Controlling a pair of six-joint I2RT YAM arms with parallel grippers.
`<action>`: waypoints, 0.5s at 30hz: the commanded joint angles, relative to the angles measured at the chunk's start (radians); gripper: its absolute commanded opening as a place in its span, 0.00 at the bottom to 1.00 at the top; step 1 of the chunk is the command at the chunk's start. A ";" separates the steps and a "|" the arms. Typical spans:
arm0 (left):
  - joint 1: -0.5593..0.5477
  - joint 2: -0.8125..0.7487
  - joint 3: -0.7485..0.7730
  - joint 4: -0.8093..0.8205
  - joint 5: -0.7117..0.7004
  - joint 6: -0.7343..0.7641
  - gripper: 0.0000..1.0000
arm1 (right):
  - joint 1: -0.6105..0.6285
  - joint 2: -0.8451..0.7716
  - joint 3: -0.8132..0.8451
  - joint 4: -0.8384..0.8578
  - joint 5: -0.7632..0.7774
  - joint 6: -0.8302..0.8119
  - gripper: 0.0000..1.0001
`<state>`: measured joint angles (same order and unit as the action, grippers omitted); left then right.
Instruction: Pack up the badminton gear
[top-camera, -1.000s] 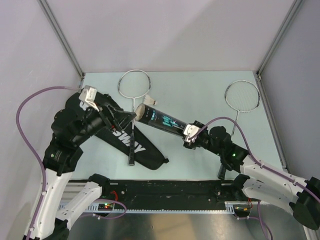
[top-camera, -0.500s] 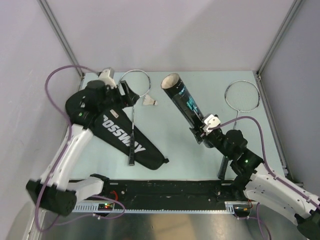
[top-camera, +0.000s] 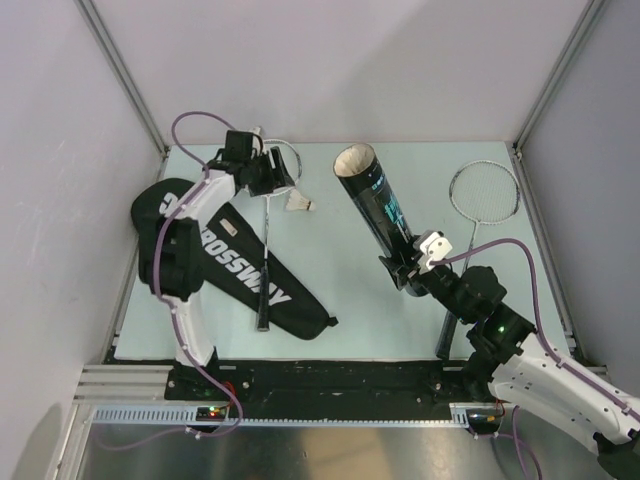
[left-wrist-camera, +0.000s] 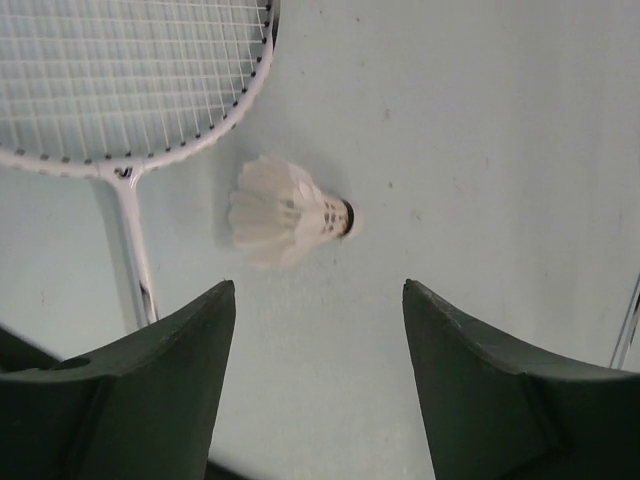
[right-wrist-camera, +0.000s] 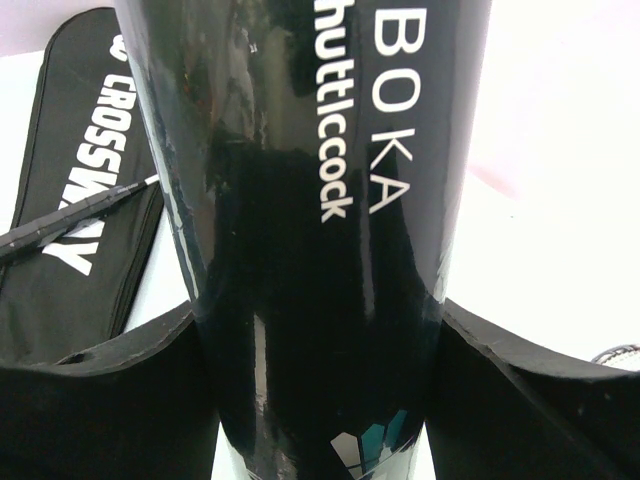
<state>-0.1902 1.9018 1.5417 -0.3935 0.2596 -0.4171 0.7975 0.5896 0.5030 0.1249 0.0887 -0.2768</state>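
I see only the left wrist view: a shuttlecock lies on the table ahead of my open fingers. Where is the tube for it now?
Observer: The right gripper holds the tube by its lower end, tilted, open mouth toward the far edge.
Operator: Is the mouth close to the shuttlecock?
Observer: No, they are apart; the shuttlecock lies on the table left of the mouth.
Operator: And the bag?
Observer: The racket bag lies flat at the left, the handle of one racket across it.

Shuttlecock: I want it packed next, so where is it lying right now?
In the top view the shuttlecock lies at the back, left of centre, just right of the head of the left racket, ahead of the open left gripper.
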 joint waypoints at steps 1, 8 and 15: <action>0.006 0.115 0.126 0.030 0.087 0.007 0.71 | 0.005 -0.010 0.033 0.077 -0.005 0.009 0.29; 0.009 0.265 0.205 0.039 0.180 -0.040 0.62 | 0.001 -0.001 0.034 0.082 -0.016 0.001 0.29; 0.009 0.268 0.162 0.047 0.207 -0.037 0.41 | -0.015 0.010 0.034 0.087 -0.036 0.002 0.29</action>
<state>-0.1848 2.1983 1.7016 -0.3763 0.4229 -0.4519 0.7925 0.6075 0.5030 0.1249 0.0704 -0.2806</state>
